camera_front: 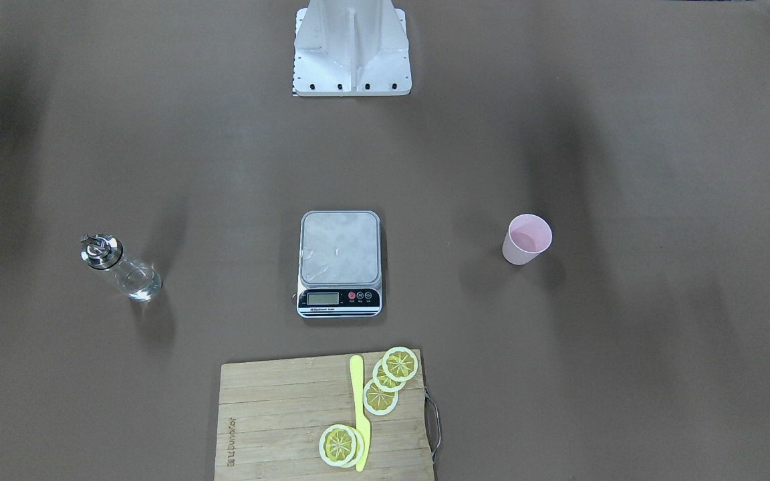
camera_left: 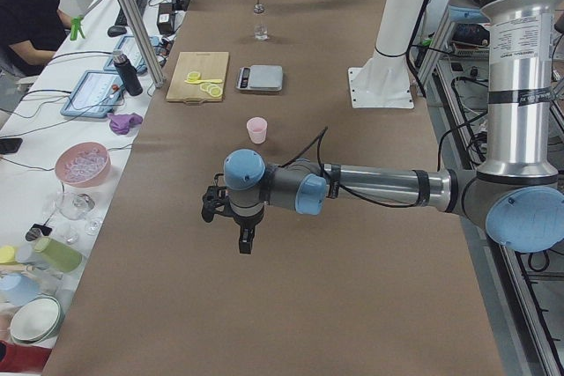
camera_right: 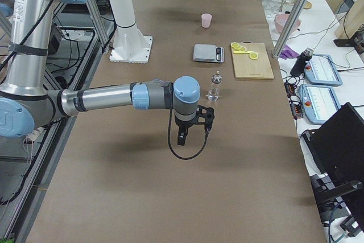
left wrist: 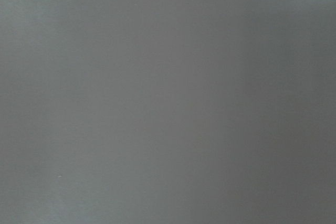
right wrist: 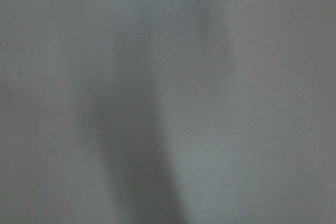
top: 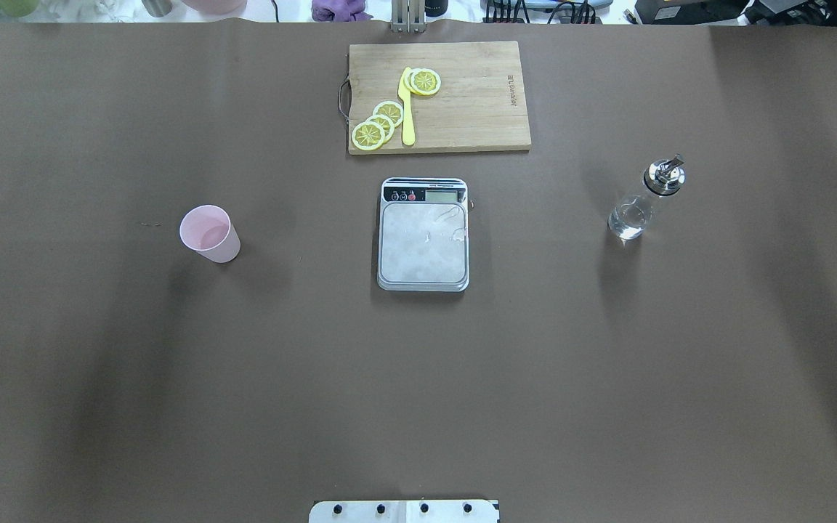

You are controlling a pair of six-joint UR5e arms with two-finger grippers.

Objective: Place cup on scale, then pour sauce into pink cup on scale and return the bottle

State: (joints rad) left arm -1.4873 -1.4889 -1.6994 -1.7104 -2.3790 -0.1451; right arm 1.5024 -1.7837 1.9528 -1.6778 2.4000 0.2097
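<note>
The pink cup [camera_front: 527, 239] stands upright on the brown table, on the robot's left of the scale [camera_front: 340, 260]; it also shows in the overhead view [top: 209, 234]. The scale [top: 423, 240] lies mid-table and its plate is bare. The glass bottle [top: 644, 200] with a silver spout stands on the robot's right, with clear sauce [top: 625, 221] low inside. My left gripper [camera_left: 245, 242] hangs above the table, short of the cup [camera_left: 256, 129]. My right gripper [camera_right: 182, 139] hangs short of the bottle [camera_right: 215, 86]. I cannot tell whether either is open. Both wrist views show only blurred table.
A wooden cutting board [top: 476, 94] with lemon slices [top: 378, 123] and a yellow knife [top: 407, 109] lies beyond the scale. The robot's base [camera_front: 351, 50] is at the near edge. An operator [camera_left: 26, 6] sits at a side bench with tablets and bowls.
</note>
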